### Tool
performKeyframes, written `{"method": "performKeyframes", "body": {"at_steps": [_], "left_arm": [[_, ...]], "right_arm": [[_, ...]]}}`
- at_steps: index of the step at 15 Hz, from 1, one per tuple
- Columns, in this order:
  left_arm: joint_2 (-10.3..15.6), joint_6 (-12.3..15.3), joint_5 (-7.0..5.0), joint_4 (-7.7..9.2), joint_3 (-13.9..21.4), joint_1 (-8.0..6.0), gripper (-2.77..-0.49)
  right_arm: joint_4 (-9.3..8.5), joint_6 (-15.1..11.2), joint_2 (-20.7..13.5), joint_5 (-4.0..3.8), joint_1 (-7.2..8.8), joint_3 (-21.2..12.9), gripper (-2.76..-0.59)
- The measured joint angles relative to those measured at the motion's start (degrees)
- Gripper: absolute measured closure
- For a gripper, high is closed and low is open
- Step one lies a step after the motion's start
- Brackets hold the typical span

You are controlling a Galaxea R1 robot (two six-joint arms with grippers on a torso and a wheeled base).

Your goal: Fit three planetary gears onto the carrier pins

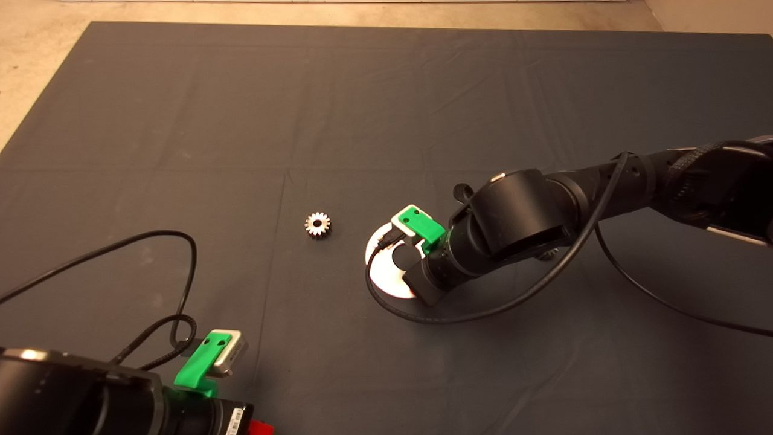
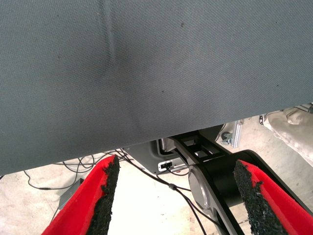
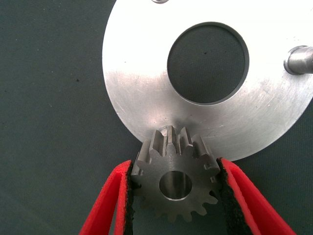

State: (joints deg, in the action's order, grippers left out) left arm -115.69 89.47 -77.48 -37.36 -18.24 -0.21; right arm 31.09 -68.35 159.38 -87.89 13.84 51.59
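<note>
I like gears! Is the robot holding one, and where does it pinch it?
Yes. The right gripper pinches a small gear by the teeth on its two opposite sides, above the disc. The left gripper holds nothing.

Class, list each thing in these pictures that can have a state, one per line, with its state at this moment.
Right gripper: shut on held gear, over the carrier disc's edge.
Held gear: clamped between the red fingers, above a pin, not seated.
Loose gear: flat on the mat, apart from the disc.
Carrier disc: flat on the mat; visible pin bare.
Left gripper: open, parked at the mat's near edge.
</note>
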Motion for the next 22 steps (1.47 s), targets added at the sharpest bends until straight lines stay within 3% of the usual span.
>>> {"method": "performKeyframes", "body": {"at_steps": [9, 13, 22], "left_arm": [[0.01, 0.00, 0.17, -0.01, 0.00, -0.63, -1.63], [0.01, 0.01, 0.89, -0.01, 0.00, -0.63, -1.63], [0.01, 0.00, 0.98, -0.01, 0.00, -0.65, -1.63]], "right_arm": [[0.11, 0.85, 1.54, -0.39, -0.22, 1.33, -0.97], [0.16, 0.85, 1.87, -0.52, -0.61, 1.52, -0.97], [0.16, 0.99, 1.93, -0.44, -0.66, 1.52, -0.99]]}}
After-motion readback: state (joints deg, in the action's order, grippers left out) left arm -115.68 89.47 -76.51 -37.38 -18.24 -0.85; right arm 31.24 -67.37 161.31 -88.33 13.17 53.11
